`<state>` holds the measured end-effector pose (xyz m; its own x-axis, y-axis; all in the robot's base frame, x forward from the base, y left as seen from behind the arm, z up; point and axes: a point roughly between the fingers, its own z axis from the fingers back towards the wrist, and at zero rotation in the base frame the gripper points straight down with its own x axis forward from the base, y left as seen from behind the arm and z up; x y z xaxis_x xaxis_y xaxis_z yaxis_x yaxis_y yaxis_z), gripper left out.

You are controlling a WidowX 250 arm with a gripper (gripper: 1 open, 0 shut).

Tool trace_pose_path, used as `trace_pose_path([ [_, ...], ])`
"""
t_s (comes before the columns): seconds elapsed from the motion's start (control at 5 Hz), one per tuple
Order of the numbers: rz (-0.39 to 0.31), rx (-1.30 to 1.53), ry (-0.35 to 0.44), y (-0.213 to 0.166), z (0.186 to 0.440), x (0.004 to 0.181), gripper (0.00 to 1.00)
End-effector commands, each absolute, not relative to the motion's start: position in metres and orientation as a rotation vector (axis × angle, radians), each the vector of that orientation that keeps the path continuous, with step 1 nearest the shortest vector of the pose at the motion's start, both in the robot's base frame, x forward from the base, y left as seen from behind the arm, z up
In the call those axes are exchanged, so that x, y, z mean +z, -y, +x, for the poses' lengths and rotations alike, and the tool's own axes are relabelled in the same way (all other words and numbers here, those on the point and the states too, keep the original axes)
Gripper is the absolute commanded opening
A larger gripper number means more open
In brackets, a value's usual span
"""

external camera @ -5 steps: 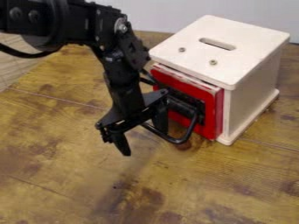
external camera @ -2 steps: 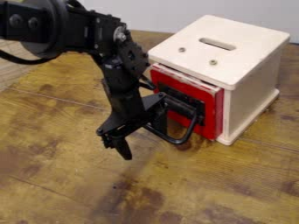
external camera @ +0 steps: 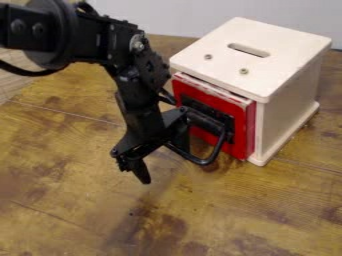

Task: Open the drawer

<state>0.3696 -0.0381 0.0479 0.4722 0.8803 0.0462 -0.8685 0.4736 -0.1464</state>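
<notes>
Take the cream-white box (external camera: 274, 90) as your landmark: it sits on the worn wooden table (external camera: 80, 200), toward the far right side, with a slot cut in its top panel (external camera: 249, 48). Your drawer (external camera: 214, 112) is the red front on the box's face nearest the arm, and it stands slightly proud of the box, so a narrow dark gap shows along its top edge; you cannot see whether anything lies inside. The black loop handle (external camera: 214, 138) hangs from that red front and juts out toward the arm. Your gripper (external camera: 154, 148) sits just off the handle's outer side, at the end of the black arm (external camera: 94, 45) that reaches in from the upper left. One finger (external camera: 138, 165) points down toward the table, and the other reaches toward the handle and seems to meet it, though you cannot tell from this angle whether it is hooked inside the loop. The jaws look spread apart, gripping nothing you can confirm. In front of the box and to its left, the tabletop runs bare to the picture's edges.
</notes>
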Motion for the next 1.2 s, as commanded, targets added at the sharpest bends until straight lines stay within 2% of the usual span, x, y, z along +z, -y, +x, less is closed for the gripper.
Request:
trace_pose_path([
  [0.0, -0.132, 1.076, 0.193, 0.0352, 0.3756, 0.0696, 1.00],
  [1.0, -0.119, 1.127, 0.210, 0.0333, 0.3743, 0.0624, 1.00],
])
